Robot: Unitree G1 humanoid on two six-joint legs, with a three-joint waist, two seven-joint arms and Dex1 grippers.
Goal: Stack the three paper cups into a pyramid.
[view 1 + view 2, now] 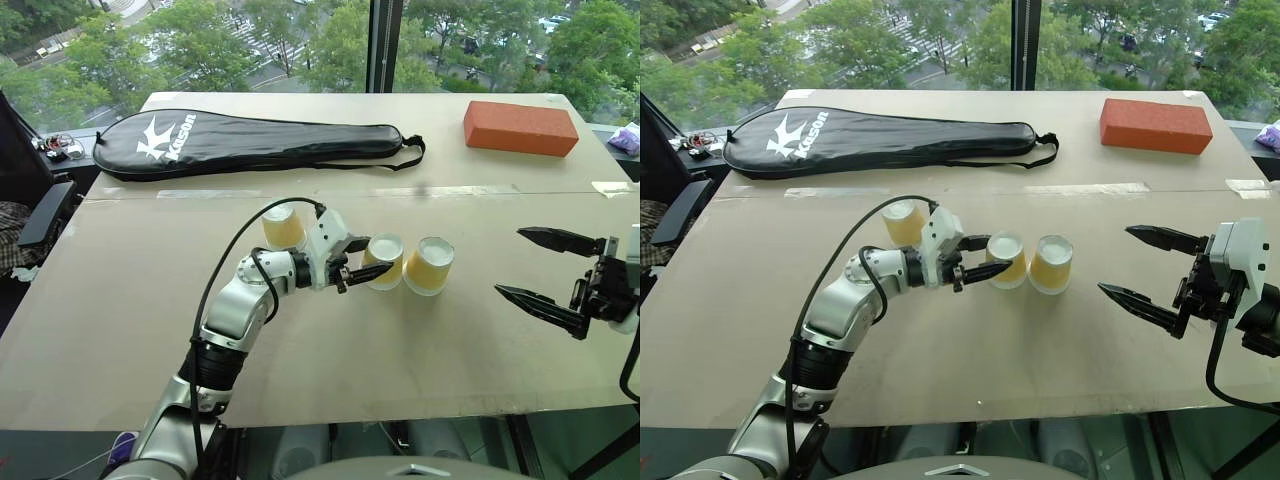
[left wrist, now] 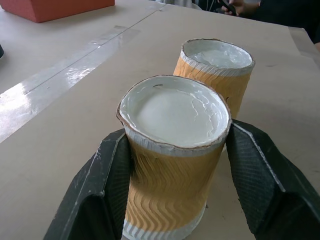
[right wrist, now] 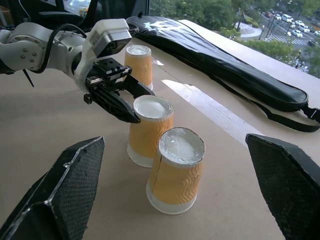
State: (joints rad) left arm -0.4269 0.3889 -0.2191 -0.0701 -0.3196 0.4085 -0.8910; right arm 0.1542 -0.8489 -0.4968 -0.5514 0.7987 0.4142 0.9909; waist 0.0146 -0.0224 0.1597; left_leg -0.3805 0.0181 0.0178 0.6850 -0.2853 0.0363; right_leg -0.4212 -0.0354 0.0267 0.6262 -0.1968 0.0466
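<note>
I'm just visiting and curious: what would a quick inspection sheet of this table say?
Surface: tan table, taped seam.
Job's things: three cups upside down; middle cup beside right cup; third cup apart behind the arm. No pyramid yet.
Clutter: black racket bag, orange brick.
Hands: left hand straddles the middle cup; right hand open, empty.
Cables: black cable along left arm.
Surroundings: window, trees outside.
</note>
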